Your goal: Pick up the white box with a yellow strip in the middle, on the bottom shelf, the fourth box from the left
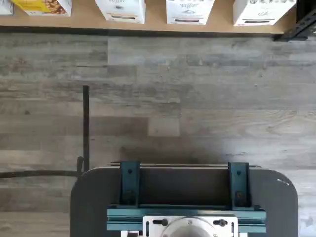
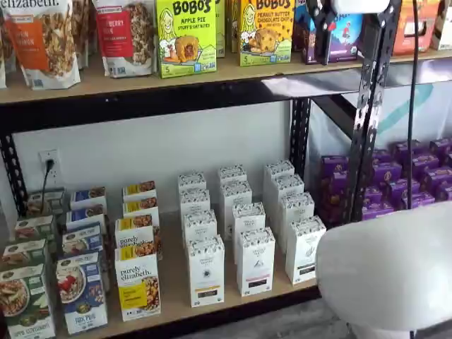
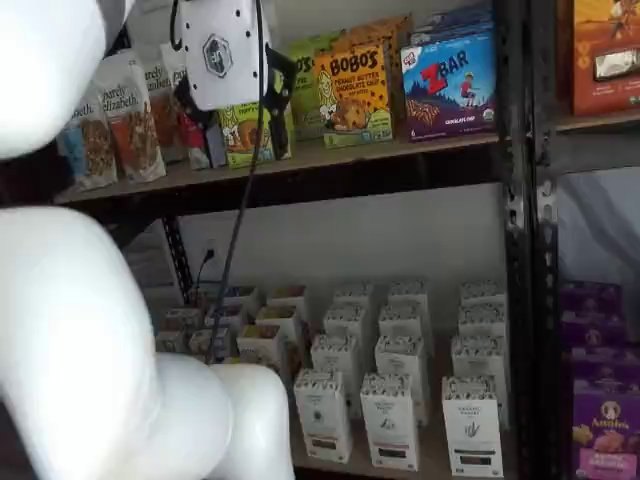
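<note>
The white box (image 2: 206, 280) with the yellow strip stands at the front of its row on the bottom shelf (image 2: 174, 277), right of the "purely elizabeth" box (image 2: 138, 286). It shows in both shelf views (image 3: 322, 416), and its lower face shows in the wrist view (image 1: 120, 11) on the tan board (image 1: 153, 23). My gripper (image 3: 246, 142) hangs high up in front of the upper shelf, far above the white box. Its two black fingers are open, with a wide gap between them and nothing in it. In a shelf view its black fingers (image 2: 321, 35) hang from the top edge.
Two like white cartons (image 2: 256, 262) (image 2: 305, 250) stand right of the white box, with more rows behind. Green (image 2: 25, 300) and blue (image 2: 81, 291) boxes stand to the left. Black uprights (image 2: 371, 106) and purple boxes (image 2: 395, 176) are further right. The white arm (image 3: 90, 340) fills the foreground. Grey plank floor (image 1: 197, 98).
</note>
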`<state>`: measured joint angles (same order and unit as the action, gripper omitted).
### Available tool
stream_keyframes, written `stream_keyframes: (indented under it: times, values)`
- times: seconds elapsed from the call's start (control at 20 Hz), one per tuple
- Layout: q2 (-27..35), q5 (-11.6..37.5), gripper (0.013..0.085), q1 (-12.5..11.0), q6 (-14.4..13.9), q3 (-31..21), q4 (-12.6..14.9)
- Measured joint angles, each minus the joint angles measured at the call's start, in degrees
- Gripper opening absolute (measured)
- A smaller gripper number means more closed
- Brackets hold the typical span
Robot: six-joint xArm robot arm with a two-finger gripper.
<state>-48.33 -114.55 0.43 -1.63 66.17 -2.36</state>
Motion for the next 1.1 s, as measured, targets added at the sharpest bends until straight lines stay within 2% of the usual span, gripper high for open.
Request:
stream_keyframes:
  times: [0.3, 0.5, 0.8, 0.9, 1.1]
  values:
    - [0.3, -0.6, 0.085, -0.3, 0.1, 0.3, -0.5]
    - [0.0, 0.3, 0.085, 1.0, -0.8, -0.8, 0.4]
    - [-2.0, 5.9, 0.085, 3.4, -3.0, -7.0, 1.0]
    - [-3.3, 9.8, 0.085, 3.6, -3.3, -10.8, 0.2]
    - [-3.8, 13.7, 0.085, 4.4, -4.1, -15.6, -0.4]
